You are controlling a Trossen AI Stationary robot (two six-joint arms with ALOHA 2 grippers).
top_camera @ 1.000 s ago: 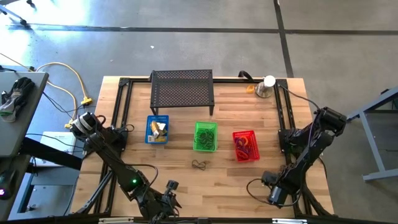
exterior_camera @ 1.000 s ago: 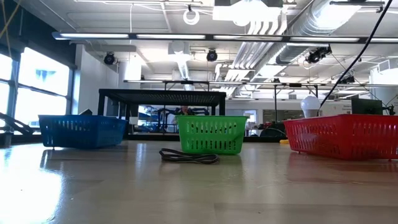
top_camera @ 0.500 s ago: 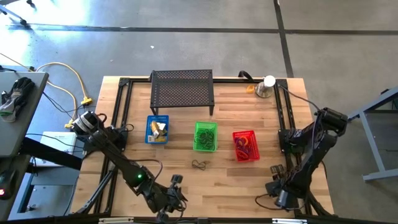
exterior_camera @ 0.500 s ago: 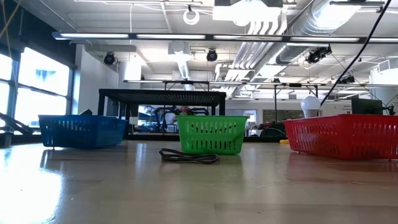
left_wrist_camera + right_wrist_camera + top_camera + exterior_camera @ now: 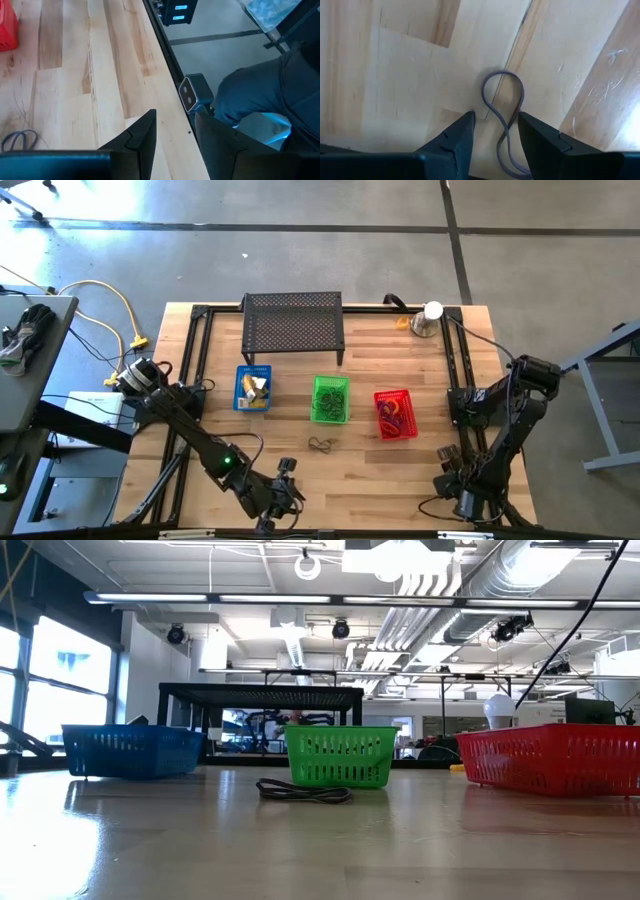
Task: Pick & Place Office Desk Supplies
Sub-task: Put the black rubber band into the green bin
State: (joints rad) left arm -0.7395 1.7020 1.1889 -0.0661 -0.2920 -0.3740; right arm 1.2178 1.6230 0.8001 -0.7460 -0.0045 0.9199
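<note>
A dark elastic loop (image 5: 321, 445) lies flat on the wood in front of the green basket (image 5: 330, 399); the low view shows the loop (image 5: 304, 791) too. A greyish-purple loop (image 5: 503, 107) lies twisted on the table under my right gripper (image 5: 496, 134). That gripper's open fingers stand either side of the loop's crossing, and whether they touch it I cannot tell. My right gripper (image 5: 460, 500) is at the near right corner, pointing down. My left gripper (image 5: 288, 483) hovers open near the front edge; its fingers (image 5: 175, 137) hold nothing.
Blue basket (image 5: 253, 388) and red basket (image 5: 395, 413) flank the green one. A black mesh shelf (image 5: 293, 325) stands at the back, and a silver cup with a white ball (image 5: 430, 320) at the far right. A small camera (image 5: 192, 95) sits on the front edge, with a person's dark clothing (image 5: 280, 95) beyond.
My right gripper has barely moved, but its wrist has rolled. My left gripper has drifted a little toward the table's right along the front edge. The loop in front of the green basket has stayed put.
</note>
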